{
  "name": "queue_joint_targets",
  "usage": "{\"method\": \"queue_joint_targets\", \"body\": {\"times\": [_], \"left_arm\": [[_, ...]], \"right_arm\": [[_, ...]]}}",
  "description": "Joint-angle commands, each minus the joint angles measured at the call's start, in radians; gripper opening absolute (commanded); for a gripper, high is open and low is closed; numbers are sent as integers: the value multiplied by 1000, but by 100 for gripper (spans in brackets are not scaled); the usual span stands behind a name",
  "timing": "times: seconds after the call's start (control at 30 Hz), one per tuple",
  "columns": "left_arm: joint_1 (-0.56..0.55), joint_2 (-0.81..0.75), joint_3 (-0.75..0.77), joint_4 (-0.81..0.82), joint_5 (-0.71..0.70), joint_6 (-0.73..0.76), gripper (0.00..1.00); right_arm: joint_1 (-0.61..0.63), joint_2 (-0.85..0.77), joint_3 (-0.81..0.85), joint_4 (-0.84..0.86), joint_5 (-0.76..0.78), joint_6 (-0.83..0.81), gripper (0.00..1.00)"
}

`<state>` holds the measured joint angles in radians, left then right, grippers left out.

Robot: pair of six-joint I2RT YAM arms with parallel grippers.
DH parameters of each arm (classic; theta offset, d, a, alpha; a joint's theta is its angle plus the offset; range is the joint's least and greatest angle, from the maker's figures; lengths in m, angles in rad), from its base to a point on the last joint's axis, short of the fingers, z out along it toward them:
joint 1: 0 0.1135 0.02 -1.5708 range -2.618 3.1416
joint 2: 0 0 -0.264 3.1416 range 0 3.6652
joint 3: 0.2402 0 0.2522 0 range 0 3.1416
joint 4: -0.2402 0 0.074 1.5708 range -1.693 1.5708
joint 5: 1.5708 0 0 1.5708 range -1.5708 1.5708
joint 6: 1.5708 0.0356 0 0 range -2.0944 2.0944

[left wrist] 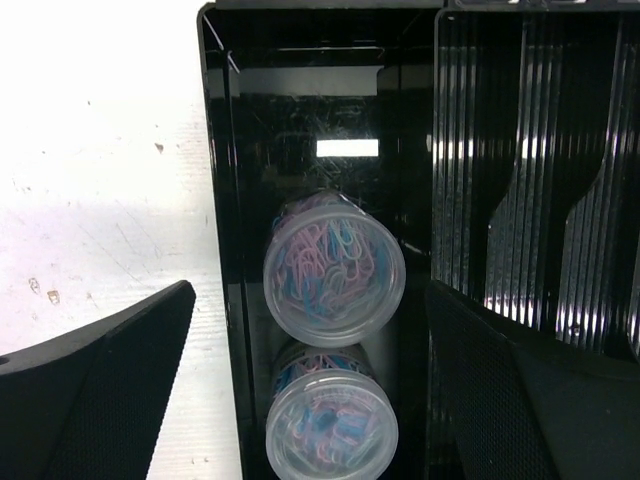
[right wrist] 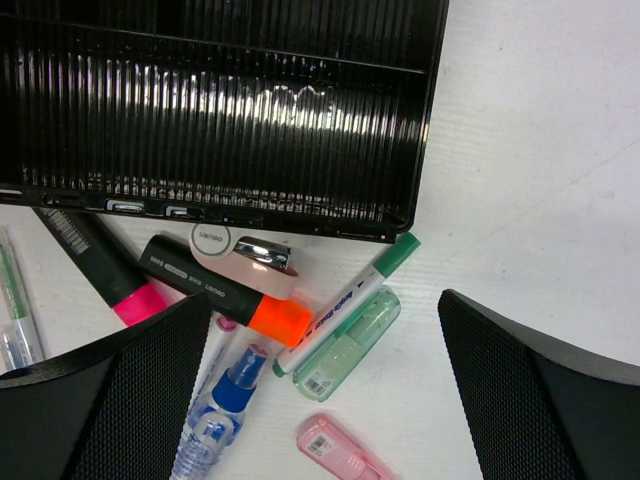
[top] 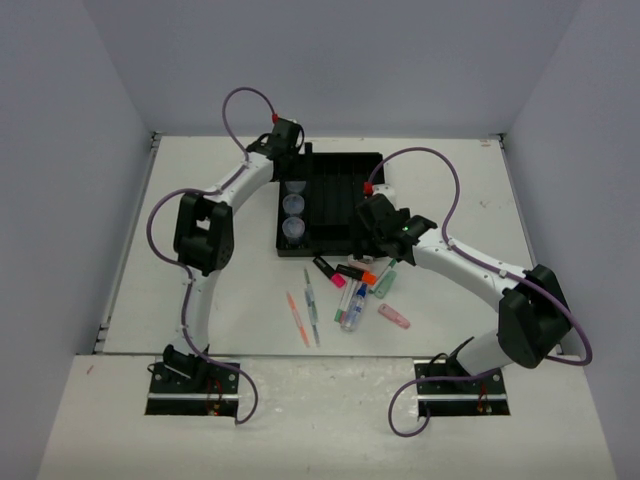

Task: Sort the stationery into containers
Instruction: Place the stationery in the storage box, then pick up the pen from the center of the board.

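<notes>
White flat table (top: 250,310): middle of the top view, pale grey walls on three sides.

Left arm (top: 205,235), white and black, jointed: left of centre, bent up toward the tray's far left corner.

Right arm (top: 470,265), same make: reaching in from the lower right toward the tray's near edge.

Black rectangular plastic tray (top: 335,190): upper centre of the top view, with ribbed long narrow slots across the right part and one wider slot down the left side.

Left gripper (left wrist: 310,290): over the wider slot, black fingers (left wrist: 110,370) spread far apart at the lower corners of the left wrist view, clasping nothing.

Right gripper (right wrist: 325,295): over the tray's near edge and the loose stationery, jaws parted wide, holding nothing.

Round clear plastic pots of pink, blue and white paper clips, in the wider slot: first pot (left wrist: 335,270) mid-frame, second pot (left wrist: 330,425) just below it. Possibly a third pale round in the same row in the top view, too small to be sure.

Loose on the table below the tray:
- thin orange pen (top: 297,318) beside thin green pen (top: 311,305), lower left of the heap
- black marker with pink end (right wrist: 100,265)
- black marker with orange end (right wrist: 225,290)
- white pen with green cap (right wrist: 350,300), cap near the tray's corner
- small clear bottle with blue neck (right wrist: 215,415)
- pale green translucent case (right wrist: 350,345), just beside the white pen
- pink eraser (right wrist: 335,450), bottom edge of the right wrist view
- pale pink oval tag with metal clip (right wrist: 245,255), by the tray's edge
</notes>
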<state>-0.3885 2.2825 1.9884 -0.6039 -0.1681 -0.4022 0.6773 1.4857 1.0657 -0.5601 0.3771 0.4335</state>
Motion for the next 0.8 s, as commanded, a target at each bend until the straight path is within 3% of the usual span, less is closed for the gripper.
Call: {"method": "queue_joint_targets", "body": {"times": [0.0,0.17,0.37,0.47,0.67,0.77], "left_arm": [[0,-163,33,-11,14,4,100],[-19,-448,-135,18,-130,-72,100],[-20,-901,-685,158,-242,-205,100],[-18,-1064,-841,162,-238,-225,100],[-13,-1334,-967,0,-330,-217,100],[-13,-1432,-1007,-40,-329,-170,100]], "right_arm": [[-5,0,19,17,27,6,99],[-5,-61,-3,34,101,36,99],[-28,-192,-67,118,25,31,99],[-28,-266,-107,177,-69,3,99],[-28,-331,-91,123,-50,61,98],[-26,-326,-88,73,-91,80,90]]}}
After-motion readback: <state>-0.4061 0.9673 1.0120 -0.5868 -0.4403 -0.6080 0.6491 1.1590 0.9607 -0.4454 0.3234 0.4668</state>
